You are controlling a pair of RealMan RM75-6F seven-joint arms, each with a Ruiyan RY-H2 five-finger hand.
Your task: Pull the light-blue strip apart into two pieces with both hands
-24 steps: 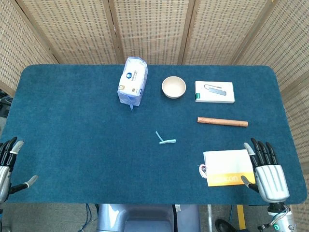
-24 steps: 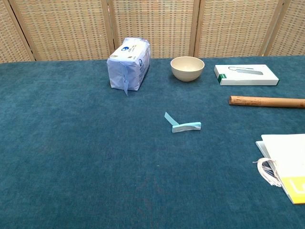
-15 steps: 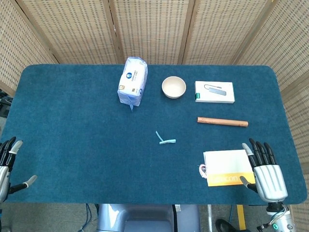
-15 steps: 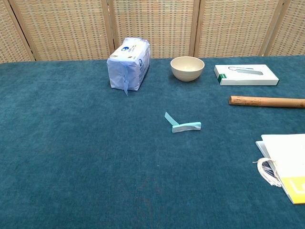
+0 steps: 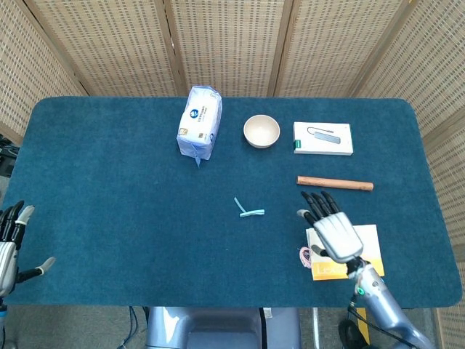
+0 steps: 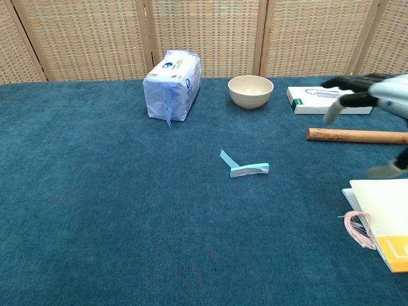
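Observation:
The light-blue strip (image 5: 248, 210) lies bent on the blue cloth near the table's middle, and the chest view shows the strip (image 6: 245, 167) in one piece. My right hand (image 5: 330, 229) hovers open, fingers spread, to the right of the strip and above the white booklet. In the chest view the right hand (image 6: 373, 95) shows at the right edge, raised over the table. My left hand (image 5: 11, 243) stays open at the table's near left edge, far from the strip; the chest view does not show it.
A tissue pack (image 5: 200, 122), a cream bowl (image 5: 261, 131) and a white box (image 5: 322, 138) line the far side. A wooden stick (image 5: 334, 183) lies right of the strip. A white-and-yellow booklet (image 5: 367, 243) with a pink cord (image 5: 304, 256) sits at the near right.
My right hand has come down from the near right corner and swung left and forward, over the booklet toward the strip. The left hand has barely moved. The strip lies as before.

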